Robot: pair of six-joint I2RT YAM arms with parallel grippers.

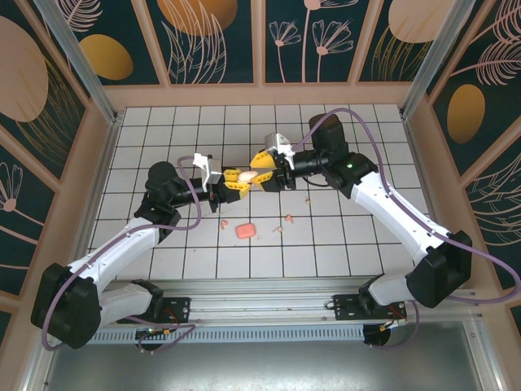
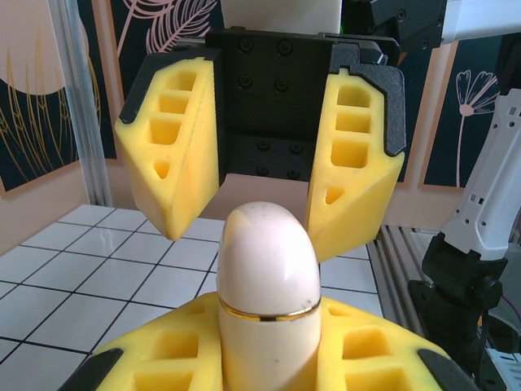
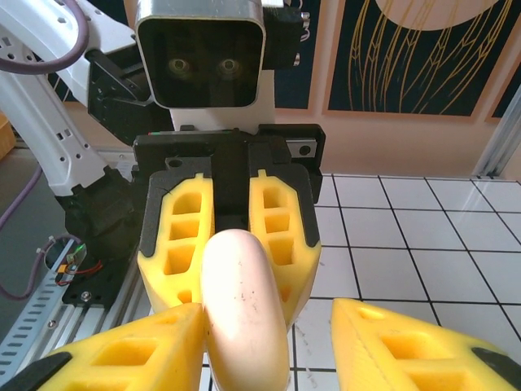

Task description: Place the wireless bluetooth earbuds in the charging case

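Note:
A cream capsule-shaped charging case [image 2: 269, 269] with a gold band is held above the table between the two arms. My left gripper [image 2: 269, 358] is shut on its lower half, seen from above as left gripper [image 1: 230, 186]. My right gripper [image 3: 269, 326] faces it with jaws open around the case's rounded top [image 3: 240, 301]. Its left finger [image 3: 138, 350] touches the case and the other finger stands apart. From above, the right gripper [image 1: 262, 173] meets the case [image 1: 243, 175] at mid-table. Tiny pale pink earbuds [image 1: 287, 217] [image 1: 224, 221] lie on the tiles below.
A coral-pink rounded box [image 1: 246, 230] lies on the white grid table [image 1: 342, 130] just in front of the grippers, with another tiny pink piece [image 1: 278, 229] to its right. Wooden walls and metal posts fence the table on three sides.

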